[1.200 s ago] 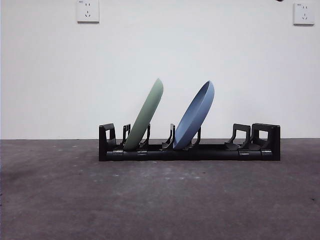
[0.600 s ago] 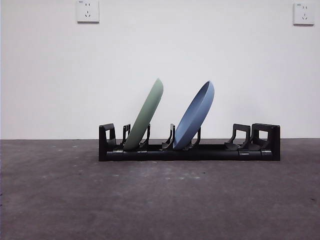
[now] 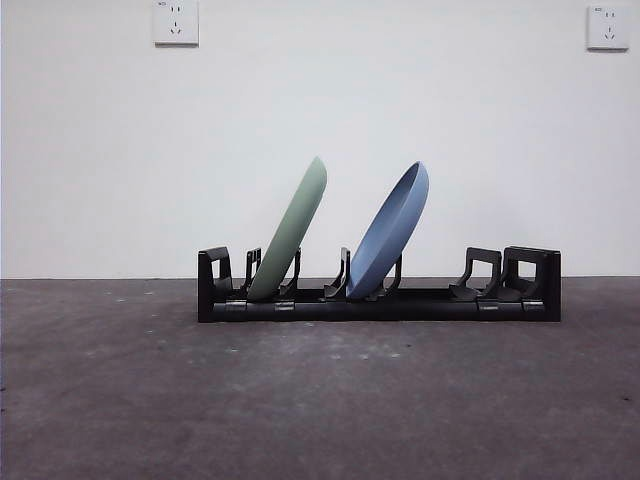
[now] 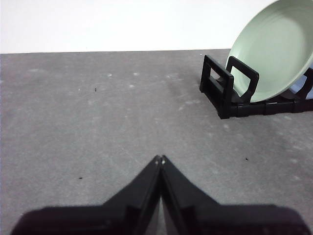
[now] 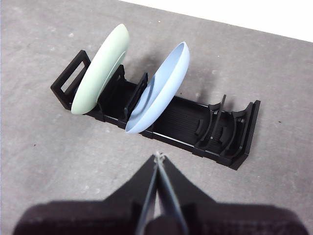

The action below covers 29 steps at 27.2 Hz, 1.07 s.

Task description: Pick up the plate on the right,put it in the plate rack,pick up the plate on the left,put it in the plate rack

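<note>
The long black plate rack [image 3: 430, 300] stands across the middle of the grey table. A pale green plate [image 3: 290, 232] leans in its left slots and a blue plate [image 3: 390, 230] leans in the middle slots, both tilted to the right. The right wrist view looks down on the plate rack [image 5: 230, 132], the green plate [image 5: 100, 68] and the blue plate [image 5: 159, 88]; my right gripper [image 5: 159, 155] is shut and empty, held back above the table in front of the rack. My left gripper [image 4: 160, 159] is shut and empty, low over the table, away from the rack's end [image 4: 220, 88] and the green plate [image 4: 274, 54].
A white wall stands behind the table, with two sockets [image 3: 176, 22] [image 3: 607, 27] high up. Several prongs at the rack's right end [image 3: 505, 275] hold nothing. Neither arm shows in the front view.
A dark arm tip at the top right edge of the front view has gone out of view. The plates and the rack have not moved.
</note>
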Each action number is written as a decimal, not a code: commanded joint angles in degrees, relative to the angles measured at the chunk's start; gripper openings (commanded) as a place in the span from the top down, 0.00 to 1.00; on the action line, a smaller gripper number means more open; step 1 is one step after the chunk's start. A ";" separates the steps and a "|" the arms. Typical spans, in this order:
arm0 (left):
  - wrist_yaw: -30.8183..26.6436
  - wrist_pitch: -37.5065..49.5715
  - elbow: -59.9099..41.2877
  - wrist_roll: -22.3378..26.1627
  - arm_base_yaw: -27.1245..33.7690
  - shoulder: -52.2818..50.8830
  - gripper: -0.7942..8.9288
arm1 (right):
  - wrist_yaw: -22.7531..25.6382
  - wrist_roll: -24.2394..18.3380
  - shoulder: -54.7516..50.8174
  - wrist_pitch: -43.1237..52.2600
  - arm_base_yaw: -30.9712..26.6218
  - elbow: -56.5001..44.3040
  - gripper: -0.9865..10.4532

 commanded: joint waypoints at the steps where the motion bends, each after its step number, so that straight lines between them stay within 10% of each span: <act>1: 0.17 0.55 -0.63 -0.52 0.07 0.04 0.92 | 0.02 0.24 0.22 0.35 0.07 -0.46 0.91; 16: 0.17 0.55 -0.61 -0.50 0.07 0.50 0.92 | 4.70 -3.74 -15.65 6.62 -8.63 -3.85 0.91; 29: 0.17 0.55 -0.61 -0.52 0.07 0.90 0.92 | 7.63 -1.22 -48.17 34.03 -16.55 -49.09 0.91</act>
